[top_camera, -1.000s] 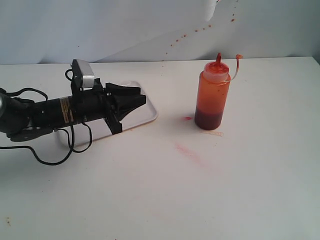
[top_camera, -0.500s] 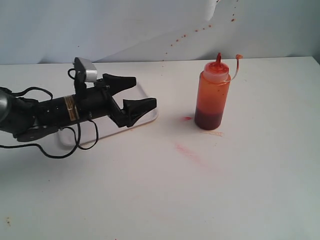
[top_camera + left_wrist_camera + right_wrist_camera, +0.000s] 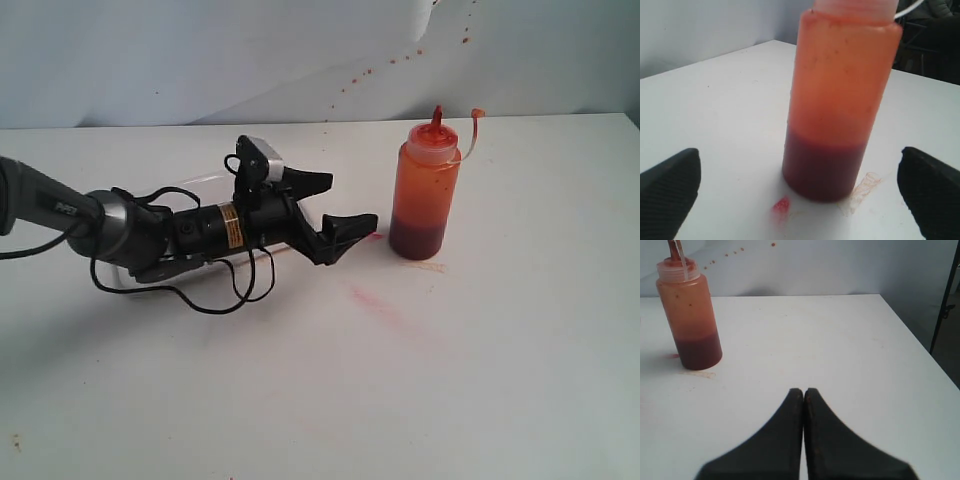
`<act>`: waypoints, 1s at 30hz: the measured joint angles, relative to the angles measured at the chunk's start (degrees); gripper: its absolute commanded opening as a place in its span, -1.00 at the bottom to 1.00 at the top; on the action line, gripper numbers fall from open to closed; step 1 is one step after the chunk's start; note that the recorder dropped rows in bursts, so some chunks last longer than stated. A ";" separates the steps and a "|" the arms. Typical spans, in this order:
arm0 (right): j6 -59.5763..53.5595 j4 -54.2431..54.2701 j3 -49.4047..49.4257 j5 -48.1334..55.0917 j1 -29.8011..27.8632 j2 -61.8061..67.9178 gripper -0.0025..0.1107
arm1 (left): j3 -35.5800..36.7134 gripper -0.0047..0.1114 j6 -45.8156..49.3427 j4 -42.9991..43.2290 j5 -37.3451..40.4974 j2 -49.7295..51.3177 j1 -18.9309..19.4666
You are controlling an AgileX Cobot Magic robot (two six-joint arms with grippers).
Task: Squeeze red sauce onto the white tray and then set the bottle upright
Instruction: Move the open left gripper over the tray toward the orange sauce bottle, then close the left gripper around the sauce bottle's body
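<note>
Bottle, exterior view: the bottle point(image 3: 425, 195) stands upright on the white table point(image 3: 470, 380), nozzle up, its small cap hanging from the tether.
Left gripper, exterior view: the left gripper point(image 3: 348, 200) lies low over the table with its jaws spread wide and their mouth turned toward the bottle, near it but not touching.
White tray, exterior view: the white tray point(image 3: 203, 183) is mostly hidden behind the left arm; only a strip of its rim shows, and what lies on it cannot be told.
Red sauce, left wrist view: the red sauce point(image 3: 820, 167) sits dark in the bottom third of the bottle; a small red drop point(image 3: 782, 204) lies on the table just beside the base.
Fingers, left wrist view: the two black fingers point(image 3: 670, 192) flank the bottle, well clear of it on either side.
Right gripper, right wrist view: the right gripper point(image 3: 803, 392) has its jaws pressed together on nothing, with the bottle well apart from it.
</note>
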 measured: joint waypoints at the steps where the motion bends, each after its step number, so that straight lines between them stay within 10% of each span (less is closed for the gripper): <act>1: 0.00 0.00 0.00 0.00 0.00 0.00 -0.96 | -0.76 0.87 0.00 0.00 -0.01 0.76 -0.15; 30: 0.00 0.00 0.00 0.00 0.00 0.00 -0.96 | -20.68 0.87 0.09 -3.92 3.90 14.63 -8.97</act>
